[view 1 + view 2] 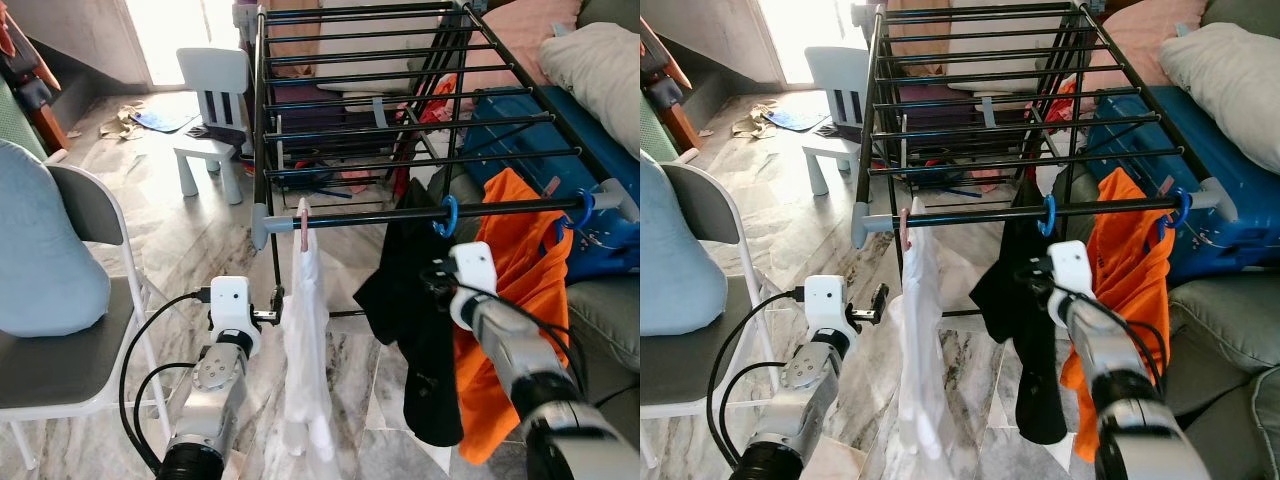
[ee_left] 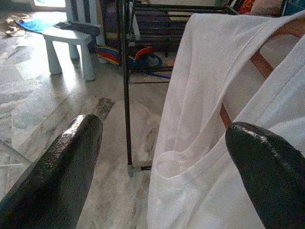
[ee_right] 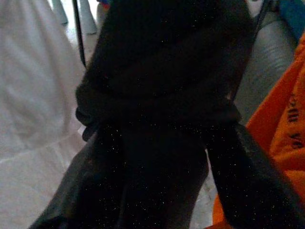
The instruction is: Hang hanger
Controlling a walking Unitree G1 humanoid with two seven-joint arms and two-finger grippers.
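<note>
A white garment (image 1: 305,340) hangs on a pink hanger (image 1: 302,222) hooked over the front rail (image 1: 380,215) of the black drying rack. My left gripper (image 1: 272,306) is open just left of it, and in the left wrist view (image 2: 167,129) the white cloth lies ahead between the spread fingers (image 2: 62,162). A black garment (image 1: 420,340) hangs from a blue hook (image 1: 446,215) further right. My right gripper (image 1: 432,272) is against this black cloth, fingers apart with the cloth between them (image 3: 157,143). An orange garment (image 1: 520,270) hangs at the rail's right end.
A grey folding chair (image 1: 60,370) with a light-blue cushion stands at my left. A small white child's chair (image 1: 212,110) sits beyond the rack's left side. A blue suitcase (image 1: 520,125), a pillow (image 1: 610,70) and a grey sofa (image 1: 600,310) crowd the right.
</note>
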